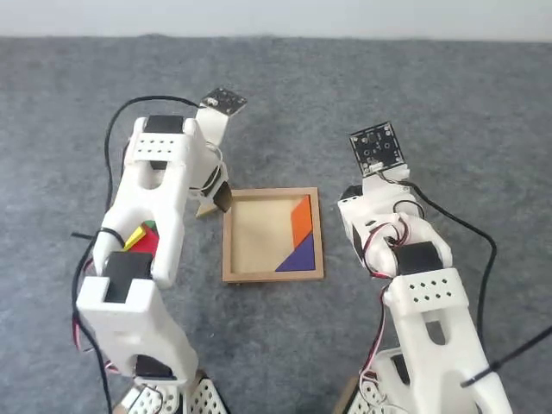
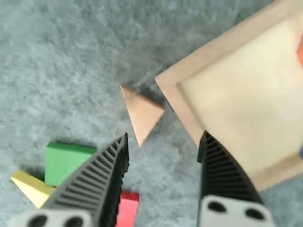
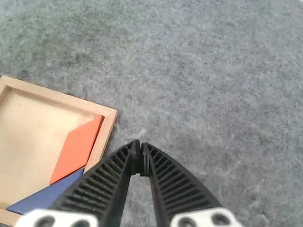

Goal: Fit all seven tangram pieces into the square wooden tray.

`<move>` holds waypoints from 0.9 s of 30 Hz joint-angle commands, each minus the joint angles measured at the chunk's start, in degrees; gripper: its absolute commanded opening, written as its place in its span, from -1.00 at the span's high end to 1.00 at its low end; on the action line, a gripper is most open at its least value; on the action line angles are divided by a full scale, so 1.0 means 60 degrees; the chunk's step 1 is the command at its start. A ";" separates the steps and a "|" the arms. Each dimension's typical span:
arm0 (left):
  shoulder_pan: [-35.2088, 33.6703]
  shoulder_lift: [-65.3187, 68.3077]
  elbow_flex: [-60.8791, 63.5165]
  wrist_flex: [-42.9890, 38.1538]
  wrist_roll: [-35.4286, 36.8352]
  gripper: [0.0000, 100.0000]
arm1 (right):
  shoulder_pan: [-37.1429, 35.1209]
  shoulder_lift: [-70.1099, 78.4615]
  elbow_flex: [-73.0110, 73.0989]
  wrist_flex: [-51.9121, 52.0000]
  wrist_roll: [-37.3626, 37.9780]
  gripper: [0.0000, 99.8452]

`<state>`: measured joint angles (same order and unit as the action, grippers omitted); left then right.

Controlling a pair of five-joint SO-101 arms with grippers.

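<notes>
step: pick the next piece. left gripper [image 2: 164, 139] spread wide, empty, above the tan triangle [image 2: 142, 113] on the carpet just beside the wooden tray [image 2: 171, 90] corner. orange parallelogram [image 1: 301, 220] and blue triangle [image 1: 300, 256] sit in the tray. right gripper [image 3: 140, 144] pinched closed, empty. next, probably: lower, straddle the triangle, close.

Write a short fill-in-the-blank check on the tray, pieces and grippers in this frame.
The wooden tray holds ___ pieces: an orange piece and a blue piece.
The left gripper, by the tan triangle on the carpet, is ___.
The right gripper, over carpet beside the tray, is ___.
Missing words: two; open; shut.
</notes>
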<state>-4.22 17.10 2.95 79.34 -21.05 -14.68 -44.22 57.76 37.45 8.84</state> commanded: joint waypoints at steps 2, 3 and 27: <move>-0.0777 0.0103 0.0066 -0.0908 -0.0293 0.54 | -0.0125 0.0066 -0.0176 -0.0418 -0.0029 0.98; -0.0923 0.0308 0.0051 -0.1040 -0.0498 0.54 | -0.0110 0.0066 -0.0176 -0.0432 -0.0029 0.98; -0.0029 0.1729 -0.0388 -0.1172 -0.0322 0.54 | -0.0095 0.0066 -0.0147 -0.0447 -0.0029 0.98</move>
<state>-4.92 25.27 3.74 71.96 -24.22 -15.03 -43.87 57.76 36.04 8.84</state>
